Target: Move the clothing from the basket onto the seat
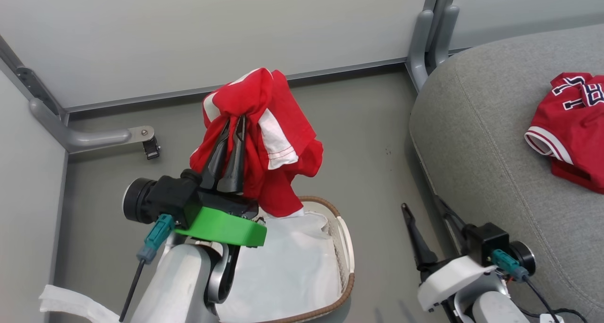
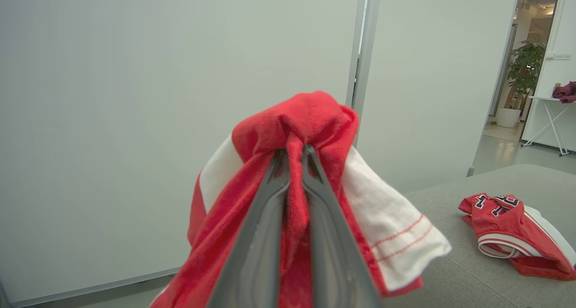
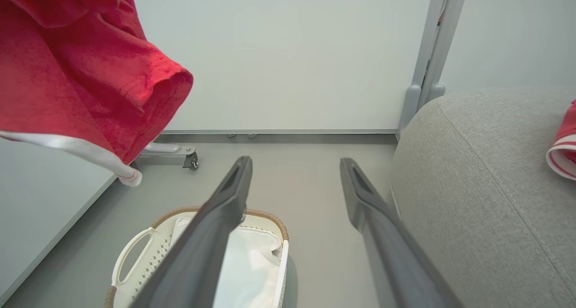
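— What's nearest?
— The left gripper (image 1: 234, 122). Its fingers are almost together, pinching a fold of the red jersey (image 1: 278, 124), which hangs bunched above the basket (image 1: 347, 247). In the head view the forearm covers the basket's near-left part, but I can make out the brown rim and the white liner (image 1: 288, 266).
— And the other arm?
— The right gripper (image 3: 296, 164) stands wide apart and empty, over the floor (image 3: 310, 186) between basket and seat (image 1: 481, 148). Its wrist view shows the basket's side handle and perforated wall plainly.
— Farther off?
— A lettered jersey (image 1: 571, 124) lies crumpled on the seat, cut by the head view's right edge. The right wrist view catches one striped cuff of it. The left wrist view shows far more, though the lettering is too folded to read. Past the partition (image 2: 135, 96) that view also shows a potted plant (image 2: 524, 69).
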You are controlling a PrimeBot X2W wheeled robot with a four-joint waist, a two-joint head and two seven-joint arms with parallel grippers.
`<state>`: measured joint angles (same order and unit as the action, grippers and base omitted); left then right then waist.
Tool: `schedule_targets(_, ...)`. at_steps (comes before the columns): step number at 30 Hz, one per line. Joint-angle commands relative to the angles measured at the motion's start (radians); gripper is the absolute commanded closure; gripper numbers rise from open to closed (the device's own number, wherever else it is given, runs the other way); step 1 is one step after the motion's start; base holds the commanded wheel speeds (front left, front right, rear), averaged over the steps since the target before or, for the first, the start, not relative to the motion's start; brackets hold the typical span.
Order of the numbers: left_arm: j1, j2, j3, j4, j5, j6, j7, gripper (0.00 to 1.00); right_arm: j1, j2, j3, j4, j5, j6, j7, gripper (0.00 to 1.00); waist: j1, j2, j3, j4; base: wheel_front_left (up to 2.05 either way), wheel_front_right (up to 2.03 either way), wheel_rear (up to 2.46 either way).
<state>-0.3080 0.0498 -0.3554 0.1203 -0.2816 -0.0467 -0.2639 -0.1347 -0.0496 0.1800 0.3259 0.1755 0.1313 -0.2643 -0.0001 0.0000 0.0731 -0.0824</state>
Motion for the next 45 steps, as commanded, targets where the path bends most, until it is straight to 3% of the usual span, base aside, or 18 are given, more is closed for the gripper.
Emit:
schedule_targets(1,0.015,0.003,-0.001,-0.006,-0.004,0.004,0.0,1.0,-0.013,-0.004,0.017,-0.011,-0.003,-0.001,0.0,0.0,0.0001,0.0,0.001,0.001,0.0,0.0,0.0)
schedule_targets(16,-0.012,0.003,-0.057,0.011,-0.03,0.014,-0.001,1.0,-0.276,-0.004,0.382,-0.205,0.104,-0.001,0.0,0.0,0.0001,0.0,0.038,0.025,0.0,0.0,0.0)
schedule_targets(26,-0.033,0.003,-0.133,0.006,-0.066,0.021,-0.001,1.0,-0.389,-0.004,0.488,0.051,0.053,-0.001,0.0,0.0,0.0001,0.0,0.036,0.066,0.0,0.0,0.0)
schedule_targets(34,-0.038,0.003,-0.209,-0.002,-0.099,0.026,-0.001,1.0,-0.436,-0.004,0.504,0.134,0.088,-0.001,0.0,0.0,0.0001,0.0,0.04,0.107,0.0,0.0,0.0)
schedule_targets(35,-0.039,0.003,-0.215,-0.001,-0.102,0.027,-0.001,1.0,-0.44,-0.003,0.504,0.136,0.092,-0.001,0.0,0.09,0.0001,0.0,0.04,0.11,0.0,0.0,0.0)
schedule_targets(36,-0.04,0.003,-0.219,0.0,-0.107,0.028,-0.001,1.0,-0.443,-0.004,0.505,0.138,0.098,-0.001,0.0,0.55,0.0001,0.0,0.041,0.113,0.0,0.0,0.0)
schedule_targets(37,-0.04,0.003,-0.223,0.003,-0.109,0.029,-0.001,1.0,-0.444,-0.004,0.507,0.133,0.105,-0.001,0.0,0.85,0.0001,0.0,0.042,0.116,0.0,0.0,0.0)
schedule_targets(38,-0.041,0.003,-0.225,0.006,-0.111,0.031,-0.001,1.0,-0.445,-0.004,0.507,0.13,0.109,-0.001,0.0,1.0,0.0001,0.0,0.043,0.117,0.0,0.0,0.0)
schedule_targets(42,-0.044,0.003,-0.22,0.024,-0.099,0.038,-0.001,1.0,-0.43,-0.004,0.481,0.11,0.116,-0.001,0.0,1.0,0.0001,0.0,0.05,0.117,0.0,0.0,0.0)
schedule_targets(44,-0.039,0.003,-0.213,0.028,-0.088,0.042,-0.001,0.52,-0.421,-0.004,0.465,0.104,0.112,-0.001,0.0,1.0,0.0001,0.0,0.054,0.109,0.0,0.0,0.0)
schedule_targets(45,-0.035,0.003,-0.212,0.035,-0.087,0.043,0.0,0.0,-0.418,-0.004,0.457,0.1,0.109,-0.001,0.0,1.0,0.0001,0.0,0.056,0.105,0.0,0.0,0.0)
